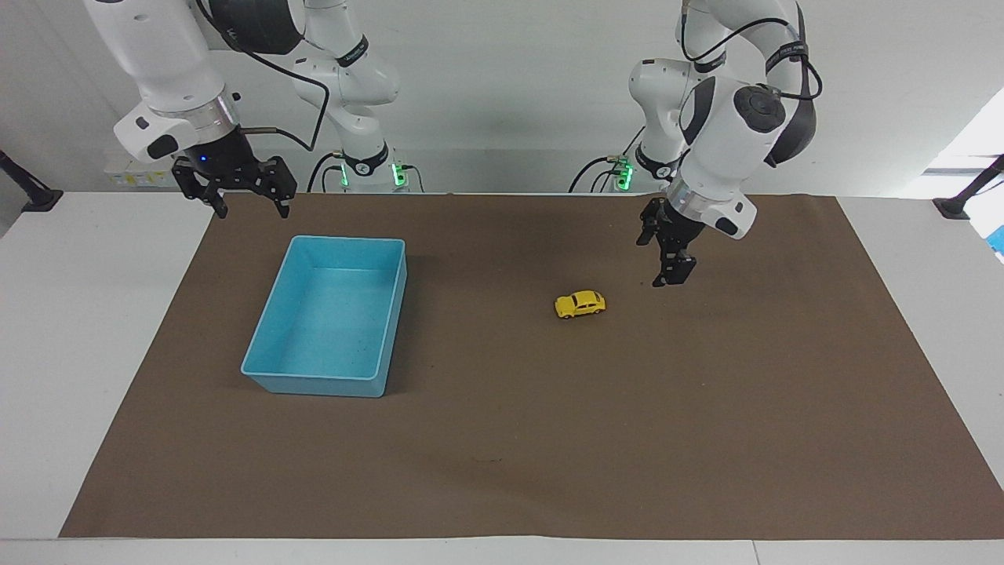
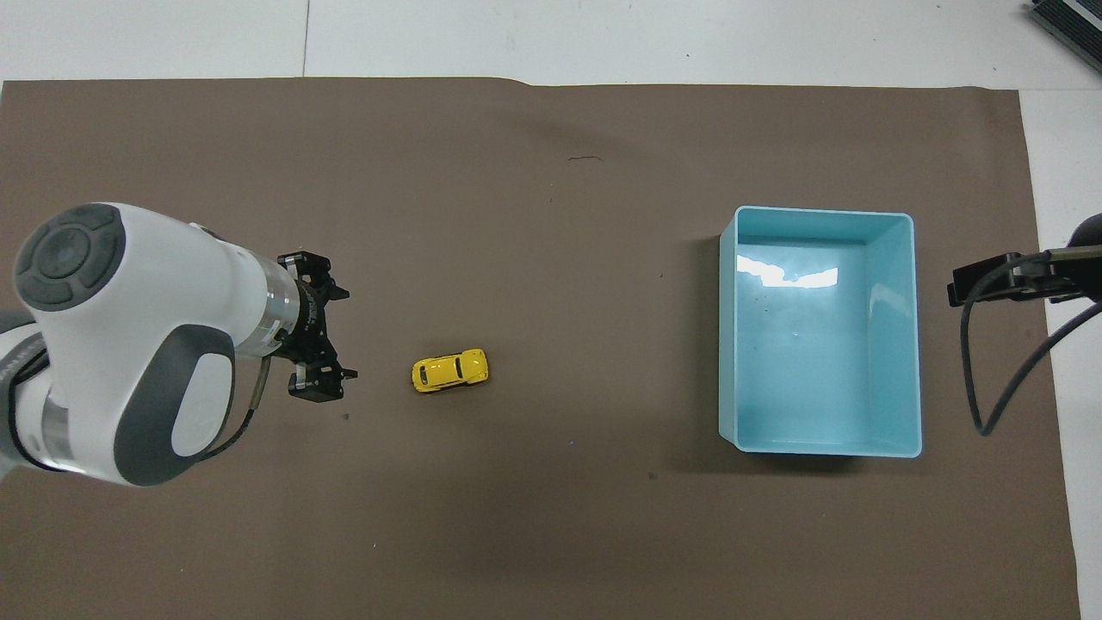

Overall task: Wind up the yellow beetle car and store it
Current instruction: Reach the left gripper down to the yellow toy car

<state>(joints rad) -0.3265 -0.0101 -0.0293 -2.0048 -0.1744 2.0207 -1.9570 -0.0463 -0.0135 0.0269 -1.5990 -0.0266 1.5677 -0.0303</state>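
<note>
The yellow beetle car (image 1: 580,304) stands on its wheels on the brown mat (image 1: 502,455), near the middle; it also shows in the overhead view (image 2: 449,370). My left gripper (image 1: 663,263) is open and empty. It hangs over the mat beside the car, toward the left arm's end, apart from the car; in the overhead view (image 2: 338,334) its fingers point toward the car. The blue bin (image 1: 329,322) is empty and sits toward the right arm's end (image 2: 818,362). My right gripper (image 1: 252,210) is open and empty; it waits, raised, over the mat's edge by the bin.
The brown mat (image 2: 551,517) covers most of the white table (image 1: 102,314). A black cable (image 2: 1007,362) of the right arm hangs beside the bin. Nothing else lies on the mat.
</note>
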